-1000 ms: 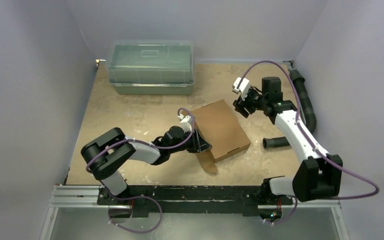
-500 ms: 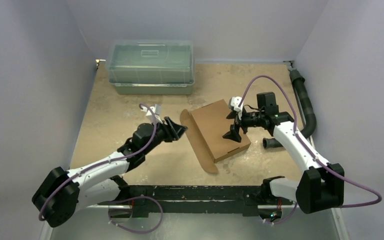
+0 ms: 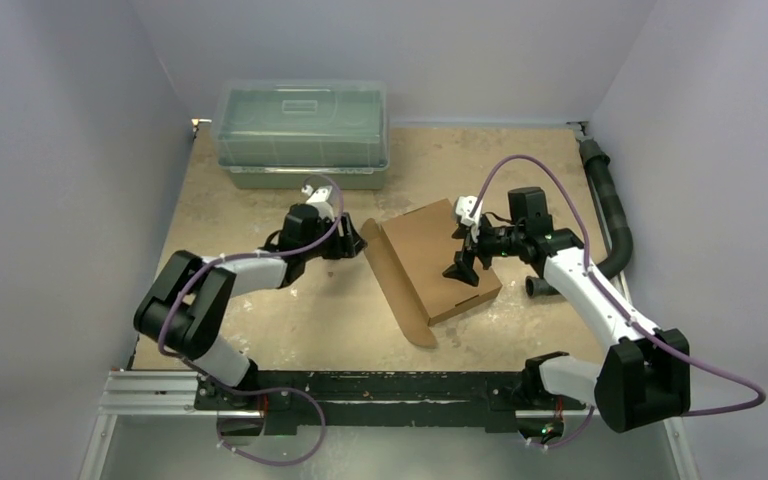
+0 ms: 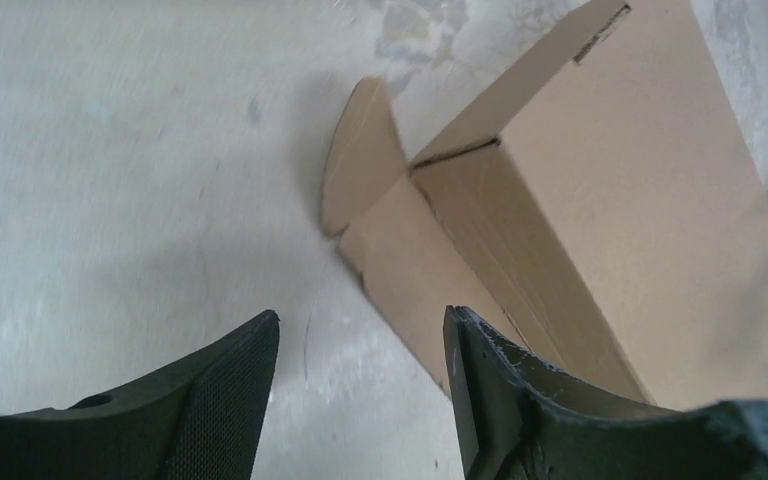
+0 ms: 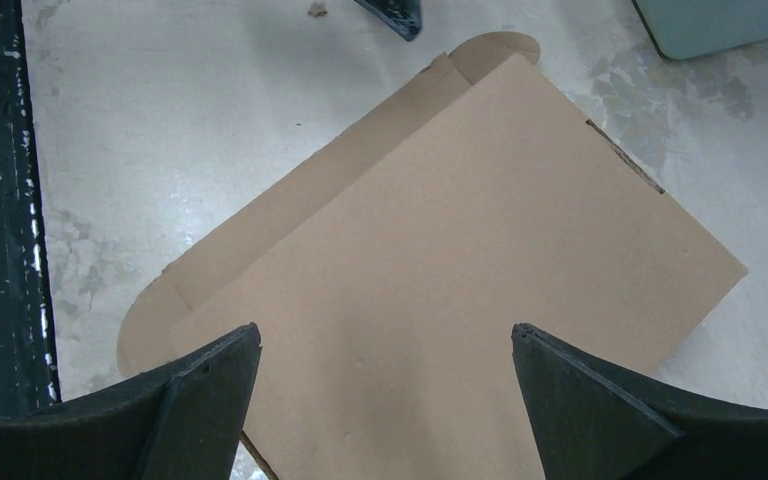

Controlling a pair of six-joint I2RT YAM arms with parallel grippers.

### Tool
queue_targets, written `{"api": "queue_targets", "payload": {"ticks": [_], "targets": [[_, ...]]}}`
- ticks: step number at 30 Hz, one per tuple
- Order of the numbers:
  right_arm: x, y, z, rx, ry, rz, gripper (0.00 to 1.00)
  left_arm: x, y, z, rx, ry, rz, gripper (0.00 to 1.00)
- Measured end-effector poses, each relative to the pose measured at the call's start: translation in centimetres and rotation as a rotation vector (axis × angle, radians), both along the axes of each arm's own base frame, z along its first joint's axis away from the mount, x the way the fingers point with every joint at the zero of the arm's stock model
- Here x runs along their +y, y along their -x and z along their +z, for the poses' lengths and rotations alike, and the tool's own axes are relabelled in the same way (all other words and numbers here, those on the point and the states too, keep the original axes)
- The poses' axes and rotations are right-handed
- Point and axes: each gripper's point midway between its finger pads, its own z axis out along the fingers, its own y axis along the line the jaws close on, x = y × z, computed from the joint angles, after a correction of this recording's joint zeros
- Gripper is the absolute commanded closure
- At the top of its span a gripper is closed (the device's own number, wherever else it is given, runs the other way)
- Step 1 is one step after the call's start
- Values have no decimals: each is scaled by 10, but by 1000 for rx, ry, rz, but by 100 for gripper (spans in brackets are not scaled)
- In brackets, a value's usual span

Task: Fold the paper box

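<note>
Brown paper box on worktop, lid down, long flap loose. Right claw wide above lid, probably to press; left claw parted, empty, near flap.

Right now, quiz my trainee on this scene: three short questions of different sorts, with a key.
1. True or false: the left fingers grip the flap of the box.
2. The right fingers are over: A) the hose B) the box.
3. What lidded thing stands at the far left?
Key: 1 false, they are open and short of it; 2 B; 3 the bin.
</note>
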Motion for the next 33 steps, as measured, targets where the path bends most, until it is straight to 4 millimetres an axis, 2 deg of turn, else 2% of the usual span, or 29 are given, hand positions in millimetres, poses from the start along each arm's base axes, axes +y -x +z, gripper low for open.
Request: {"api": "queue_targets", "payload": {"ticks": [4, 8, 10, 13, 17, 22, 28, 33], "targets": [[-1, 0, 2, -6, -5, -1, 1, -12, -20, 6, -80, -45, -93, 39], [-3, -1, 3, -10, -7, -4, 1, -15, -32, -1, -110, -87, -150, 44], [-4, -1, 3, -11, -8, -5, 1, -15, -39, -9, -108, -105, -167, 53], [-6, -1, 4, -9, -15, -5, 1, -17, -47, -17, -104, -120, -190, 60], [-7, -2, 4, -9, -19, -7, 1, -22, -55, -25, -101, -126, -218, 78], [-11, -4, 4, -6, -21, -20, 1, -25, -53, -27, -110, -113, -245, 100], [-17, -4, 2, 9, -19, -37, 1, -22, -40, -25, -158, -75, -240, 100], [-21, -3, 0, 20, -14, -48, 1, -17, -3, -26, -167, -47, -210, 100]]}}
